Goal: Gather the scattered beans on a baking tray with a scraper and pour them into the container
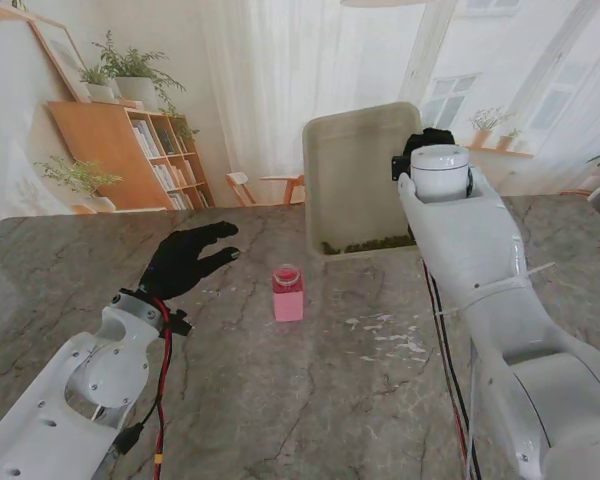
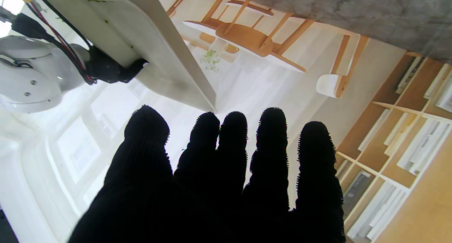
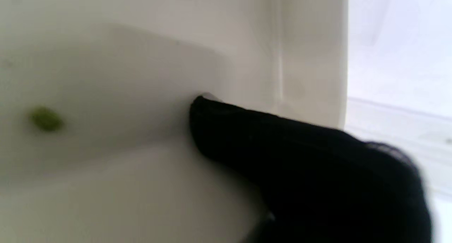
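Observation:
The cream baking tray [image 1: 360, 170] stands tipped almost upright over the table, its low edge toward me. A heap of green beans [image 1: 365, 244] lies along that low edge. My right hand [image 1: 425, 145] is shut on the tray's right rim, mostly hidden behind my wrist. In the right wrist view a black finger [image 3: 282, 147] presses the tray [image 3: 141, 59] beside one stray green bean [image 3: 46, 119]. The left wrist view shows the tray [image 2: 148, 41] from its side. My left hand [image 1: 185, 260] hovers open and holds nothing; its fingers [image 2: 226, 158] are spread. No scraper is in view.
A small pink container [image 1: 288, 292] with an open top stands on the marble table [image 1: 310, 400], nearer to me than the tray's low edge and a little left of it. A bookshelf [image 1: 130, 150] and chairs stand beyond the table's far edge.

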### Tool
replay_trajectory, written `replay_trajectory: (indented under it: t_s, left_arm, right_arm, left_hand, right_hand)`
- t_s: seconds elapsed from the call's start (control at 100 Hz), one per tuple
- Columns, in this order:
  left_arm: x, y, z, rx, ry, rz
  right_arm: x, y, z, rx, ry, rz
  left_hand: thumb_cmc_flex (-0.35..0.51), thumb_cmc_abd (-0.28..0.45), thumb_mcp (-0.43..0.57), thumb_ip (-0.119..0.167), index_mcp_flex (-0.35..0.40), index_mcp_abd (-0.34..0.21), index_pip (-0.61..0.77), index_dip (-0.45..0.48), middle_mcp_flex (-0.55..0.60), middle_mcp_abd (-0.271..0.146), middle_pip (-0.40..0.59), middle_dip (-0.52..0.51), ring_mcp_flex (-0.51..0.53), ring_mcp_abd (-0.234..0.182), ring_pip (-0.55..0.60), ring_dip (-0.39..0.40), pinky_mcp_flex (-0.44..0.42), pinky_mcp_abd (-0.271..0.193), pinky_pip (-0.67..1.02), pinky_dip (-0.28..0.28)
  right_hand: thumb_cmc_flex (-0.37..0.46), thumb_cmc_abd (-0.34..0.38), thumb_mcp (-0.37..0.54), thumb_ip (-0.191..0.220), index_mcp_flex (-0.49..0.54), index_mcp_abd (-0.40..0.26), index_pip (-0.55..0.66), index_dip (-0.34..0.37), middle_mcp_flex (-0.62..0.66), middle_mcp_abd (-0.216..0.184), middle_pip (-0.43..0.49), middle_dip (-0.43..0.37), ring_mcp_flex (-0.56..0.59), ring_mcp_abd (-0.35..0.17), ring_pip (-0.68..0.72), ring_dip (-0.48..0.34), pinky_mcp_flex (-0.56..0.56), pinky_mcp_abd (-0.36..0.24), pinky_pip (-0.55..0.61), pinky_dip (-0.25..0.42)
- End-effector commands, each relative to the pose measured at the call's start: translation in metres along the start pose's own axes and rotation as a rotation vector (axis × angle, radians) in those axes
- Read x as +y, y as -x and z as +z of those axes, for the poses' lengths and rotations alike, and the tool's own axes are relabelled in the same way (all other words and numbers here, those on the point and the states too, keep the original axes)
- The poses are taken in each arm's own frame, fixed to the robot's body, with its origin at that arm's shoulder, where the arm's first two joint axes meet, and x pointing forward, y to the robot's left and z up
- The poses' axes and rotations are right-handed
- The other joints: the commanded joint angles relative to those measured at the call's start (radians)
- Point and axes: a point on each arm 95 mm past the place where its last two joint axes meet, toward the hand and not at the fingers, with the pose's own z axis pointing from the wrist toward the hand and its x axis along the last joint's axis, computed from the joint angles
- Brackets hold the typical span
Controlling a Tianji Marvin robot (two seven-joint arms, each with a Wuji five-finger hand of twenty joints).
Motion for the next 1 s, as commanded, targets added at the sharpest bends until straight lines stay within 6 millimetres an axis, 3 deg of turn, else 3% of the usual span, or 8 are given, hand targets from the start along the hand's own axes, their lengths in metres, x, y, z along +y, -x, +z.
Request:
replay_trajectory:
  t_s: [0.0,0.41,0.99]
  left_arm:
    - [-0.004,-0.009,0.004,0.036,-0.01,0.005]
    - [-0.011,-0.026,0.012,0.117,-0.031,0.033]
    - [-0.001,-0.027,0.025,0.13,0.02,-0.008]
  right_arm:
    - [-0.012,-0.024,-0.008,0.054,-0.044,0.028]
    - [-0.042,-0.049,-0.014,0.139,-0.108,0.024]
    - [-0.082,-0.063,-0.027,0.3,-0.197,0.014]
  left_hand:
    - [0.017,0.058,-0.028,0.03,-0.024,-0.006,-0.024,-0.004,-0.037,-0.009,-0.016,-0.012,-0.042,-0.005,-0.024,-0.017,-0.025,0.009,-0.014,0.0]
    - [0.012,0.075,-0.03,0.029,-0.048,-0.008,-0.037,-0.012,-0.09,-0.008,-0.032,-0.027,-0.09,-0.009,-0.064,-0.051,-0.047,0.0,-0.048,-0.014]
    - [0.013,0.078,-0.031,0.03,-0.054,-0.011,-0.042,-0.018,-0.098,0.001,-0.042,-0.057,-0.11,-0.004,-0.089,-0.098,-0.053,0.002,-0.095,-0.041]
  right_hand:
    - [0.144,0.036,0.133,0.038,0.031,-0.036,0.041,0.01,0.07,-0.199,0.171,0.093,0.057,-0.152,0.232,0.093,0.146,-0.313,0.318,0.178]
    - [0.143,0.036,0.133,0.043,0.034,-0.041,0.042,0.01,0.073,-0.204,0.17,0.098,0.058,-0.152,0.235,0.095,0.147,-0.308,0.321,0.181]
    - [0.133,0.048,0.133,0.056,0.036,-0.054,0.042,0.012,0.077,-0.216,0.164,0.107,0.063,-0.164,0.232,0.094,0.148,-0.322,0.322,0.185]
